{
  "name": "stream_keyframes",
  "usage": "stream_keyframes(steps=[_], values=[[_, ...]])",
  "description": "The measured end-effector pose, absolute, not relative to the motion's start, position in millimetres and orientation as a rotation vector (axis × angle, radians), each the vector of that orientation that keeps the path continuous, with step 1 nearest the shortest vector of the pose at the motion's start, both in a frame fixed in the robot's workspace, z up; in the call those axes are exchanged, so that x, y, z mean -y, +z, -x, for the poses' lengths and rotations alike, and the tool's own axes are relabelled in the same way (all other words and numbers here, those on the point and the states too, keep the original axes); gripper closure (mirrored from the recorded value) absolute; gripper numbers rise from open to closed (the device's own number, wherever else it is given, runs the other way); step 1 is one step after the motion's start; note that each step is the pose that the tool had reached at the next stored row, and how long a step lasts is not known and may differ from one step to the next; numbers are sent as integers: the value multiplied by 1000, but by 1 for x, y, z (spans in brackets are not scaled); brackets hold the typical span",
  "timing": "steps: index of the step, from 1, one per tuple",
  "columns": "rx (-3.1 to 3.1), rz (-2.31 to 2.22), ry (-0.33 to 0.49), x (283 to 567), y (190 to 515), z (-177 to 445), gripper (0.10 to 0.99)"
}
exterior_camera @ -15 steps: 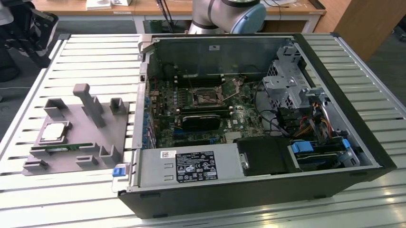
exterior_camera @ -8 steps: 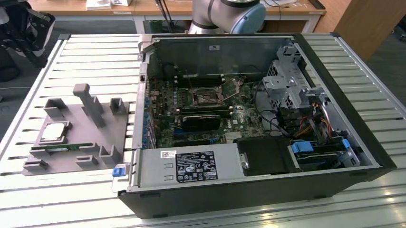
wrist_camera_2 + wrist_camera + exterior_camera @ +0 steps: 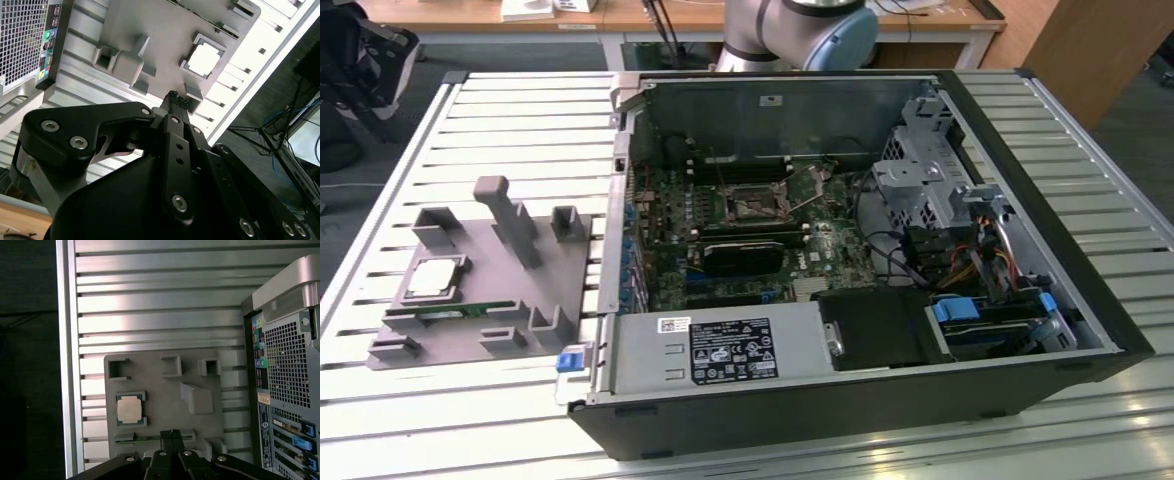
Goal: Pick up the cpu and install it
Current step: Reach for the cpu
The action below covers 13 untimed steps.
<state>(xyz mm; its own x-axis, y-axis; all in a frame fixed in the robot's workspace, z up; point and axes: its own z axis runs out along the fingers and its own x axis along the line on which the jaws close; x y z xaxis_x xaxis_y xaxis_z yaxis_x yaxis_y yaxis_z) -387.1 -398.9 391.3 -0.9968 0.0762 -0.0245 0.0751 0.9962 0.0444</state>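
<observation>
**Operator A:** Where is the cpu (image 3: 129, 408) relative to the jaws?

**Operator B:** It lies flat, metal top up, in a shallow pocket of the grey tray (image 3: 165, 390). In both wrist views it sits beyond the tips of the gripper (image 3: 172, 432), off to one side of the jaw line and well apart from them. The memory stick (image 3: 150, 438) lies nearer the tips than the cpu does.

**Operator A:** What is the jaw state?

**Operator B:** The jaws are pressed together at the tips, with nothing between them.

**Operator A:** How do we expect the part to handle?

**Operator B:** We judge it light, thin and rigid. Its smooth lid may slip under the pads. We treat the underside as fragile, so light pressure and a level attitude apply.

**Operator A:** Where do we take hold of it?

**Operator B:** On two opposite edges of the square, at mid-length. As far as we can tell, these are the two edges that the pocket's raised lips leave free. We avoid the corners and the flat faces.

**Operator A:** And the mounting site?

**Operator B:** We take it to be the dark square socket (image 3: 754, 205) inside the open computer case (image 3: 854, 410). It is well apart from the tray.
</observation>
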Motion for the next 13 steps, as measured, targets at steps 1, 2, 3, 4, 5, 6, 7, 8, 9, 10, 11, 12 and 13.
stream_keyframes(steps=[1,2,3,4,5,6,7,8,9,10,11,12,13], values=[[-3112,-118,68,399,391,390,980],[-3112,-118,68,399,391,392,980],[-3113,-118,68,399,391,395,980],[-3112,-118,68,399,391,397,980],[-3113,-118,68,399,391,400,980],[-3113,-118,68,399,391,402,980],[-3113,-118,68,399,391,405,980],[-3113,-118,68,399,391,408,980],[-3113,-118,68,399,391,410,980],[-3113,-118,68,399,391,413,980],[-3113,-118,68,399,391,416,980],[-3113,-118,68,399,391,418,980],[-3113,-118,68,399,391,421,980]])
